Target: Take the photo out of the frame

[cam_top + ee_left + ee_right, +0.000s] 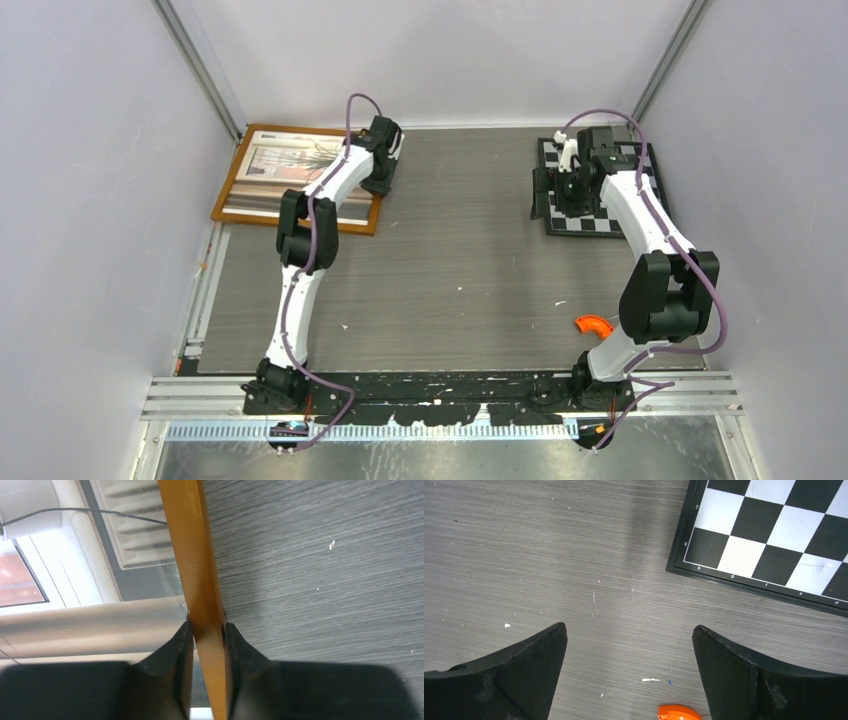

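The frame [228, 190] lies face up at the table's far left corner, its narrow orange-brown border round the photo [275, 165] of a plant at a window. My left gripper [384, 182] is at the frame's right side. In the left wrist view its two black fingers [175, 650] press on either side of the orange border [192, 555], so the left gripper [207, 627] is shut on it. The photo [75, 580] shows beside the border. My right gripper [572, 192] hangs open over the table by the checkerboard, and in the right wrist view the right gripper [629, 635] holds nothing.
A black-and-white checkerboard [600, 225] lies at the far right, its corner [764, 530] ahead of the right fingers. A small orange curved piece [593, 325] lies near the right arm's base, also visible as the orange piece [679, 712]. The frame's left side reaches past the table's left edge.
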